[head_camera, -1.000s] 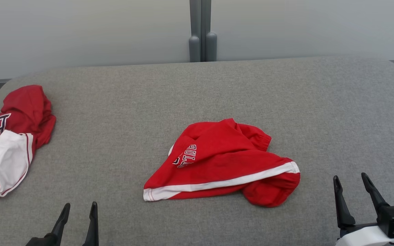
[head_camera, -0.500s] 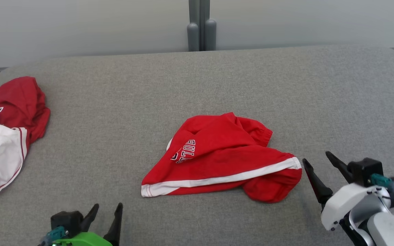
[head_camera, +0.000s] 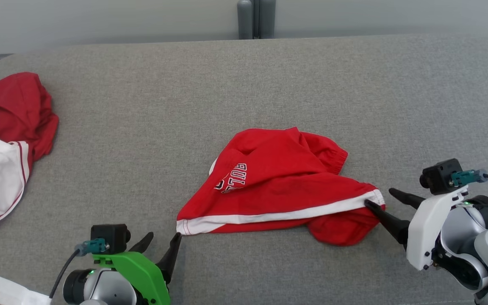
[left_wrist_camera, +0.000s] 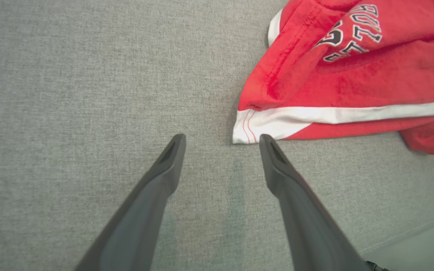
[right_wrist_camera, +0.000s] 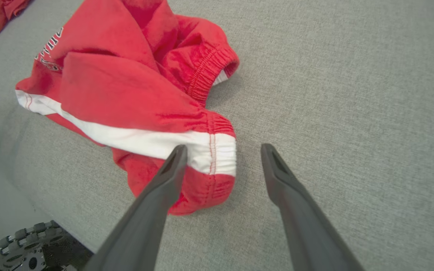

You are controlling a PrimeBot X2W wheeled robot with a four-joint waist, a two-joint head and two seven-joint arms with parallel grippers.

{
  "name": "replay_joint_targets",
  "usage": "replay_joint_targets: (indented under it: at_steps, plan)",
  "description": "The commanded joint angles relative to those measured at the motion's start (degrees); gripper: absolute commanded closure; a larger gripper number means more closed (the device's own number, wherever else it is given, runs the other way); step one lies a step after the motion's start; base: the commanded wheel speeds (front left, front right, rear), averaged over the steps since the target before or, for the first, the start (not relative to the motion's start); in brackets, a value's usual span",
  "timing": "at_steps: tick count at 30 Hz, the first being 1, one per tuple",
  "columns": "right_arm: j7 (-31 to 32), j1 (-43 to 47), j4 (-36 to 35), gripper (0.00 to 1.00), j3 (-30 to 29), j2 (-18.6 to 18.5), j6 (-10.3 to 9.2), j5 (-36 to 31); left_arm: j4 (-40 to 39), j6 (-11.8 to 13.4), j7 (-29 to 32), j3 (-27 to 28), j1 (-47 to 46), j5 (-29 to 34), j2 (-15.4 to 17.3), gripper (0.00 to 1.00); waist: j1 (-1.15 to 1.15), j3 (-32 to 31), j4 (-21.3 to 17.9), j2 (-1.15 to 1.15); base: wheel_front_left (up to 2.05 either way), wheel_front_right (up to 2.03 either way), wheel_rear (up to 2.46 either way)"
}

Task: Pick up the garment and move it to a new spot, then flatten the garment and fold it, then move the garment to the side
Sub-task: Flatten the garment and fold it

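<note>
Surface: a grey woven cushion (head_camera: 244,84) spreads across the head view, with a pale wall behind it.
Garment: the garment (head_camera: 278,190) lies crumpled near the middle of the cushion. It is bright red, with a broad white band along its near edge, a gathered elastic edge, and black letters outlined in white.
Left gripper: the left gripper (head_camera: 164,235) sits low at the garment's near-left corner with its fingers spread wide and holding nothing. In the left wrist view (left_wrist_camera: 221,138), one fingertip is just beside the white corner of the garment (left_wrist_camera: 352,82); I cannot tell if they touch.
Right gripper: the right gripper (head_camera: 379,197) is at the garment's right end, fingers wide apart and gripping nothing. In the right wrist view (right_wrist_camera: 223,147), one finger lies over the white band of the garment (right_wrist_camera: 126,94) and the other over bare cushion.
Other cloth: a second red piece (head_camera: 11,127) with a white panel lies at the far left edge, well apart from both grippers.
</note>
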Motion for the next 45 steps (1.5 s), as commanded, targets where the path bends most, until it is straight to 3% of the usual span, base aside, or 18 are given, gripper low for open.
replay_joint_targets:
  at_steps: [1,23,30,32,35,36,38,40,41,42,45]
  plan:
    - [0.23,-0.46,0.17,0.00,0.69,-0.26,-0.06,0.70,-0.13,0.24,0.45,-0.19,-1.17,-0.11,0.30,0.00,0.00,0.30,0.24,0.00,0.00,0.00,0.00]
    - [-1.97,-4.29,2.25,0.00,7.57,-1.84,-0.06,4.32,6.55,-0.50,2.80,-4.47,-7.04,-5.53,1.18,0.00,0.00,1.95,-0.10,0.00,0.00,0.00,0.00]
    - [-2.81,-5.20,2.38,0.00,8.77,-2.03,-0.06,4.76,8.30,-0.58,1.12,-6.08,-8.52,-6.56,1.07,0.00,0.00,2.58,-0.37,0.00,0.00,0.00,0.00]
    - [-3.09,-5.53,2.41,0.04,9.10,-2.14,-0.06,4.91,8.32,-0.59,0.53,-7.24,-8.90,-6.96,1.34,0.01,0.00,2.72,-0.47,0.00,0.00,0.00,0.00]
    - [-3.31,-5.86,2.56,0.16,9.38,-2.33,-0.06,5.22,8.04,-0.56,0.08,-9.02,-9.52,-8.19,1.98,0.52,0.00,3.01,-0.61,0.00,0.00,0.00,0.00]
    - [-3.37,-5.89,2.62,0.20,9.50,-2.36,-0.06,5.34,7.99,-0.56,-0.14,-9.55,-9.64,-8.61,2.19,0.62,0.00,3.06,-0.65,0.00,0.00,0.00,0.00]
    - [-3.57,-5.87,2.68,0.56,9.83,-2.45,-0.06,5.41,7.75,-0.56,-0.50,-10.60,-9.91,-9.29,2.64,1.00,0.00,3.15,-0.71,0.00,0.00,0.00,0.00]
    - [-3.83,-5.95,2.71,0.74,10.15,-2.54,-0.06,5.84,7.40,-0.57,-1.02,-11.49,-10.23,-10.16,3.05,1.00,0.00,3.14,-0.75,0.00,0.00,0.00,0.00]
    - [-3.85,-5.95,2.78,0.91,10.24,-2.61,-0.06,6.02,7.13,-0.57,-1.23,-11.89,-10.41,-10.46,3.34,1.00,0.00,3.07,-0.77,0.00,0.00,0.00,0.00]
    - [-4.04,-5.85,2.88,1.00,10.41,-2.73,-0.06,6.19,6.87,-0.57,-1.39,-12.29,-10.54,-10.77,3.73,1.00,0.00,2.98,-0.78,0.00,0.00,0.00,0.00]
    - [-4.51,-5.40,2.25,1.00,10.54,-3.22,-0.06,7.61,5.48,-0.57,-1.44,-13.20,-10.40,-12.94,4.47,1.00,0.00,2.58,-0.92,0.00,0.00,0.00,0.00]
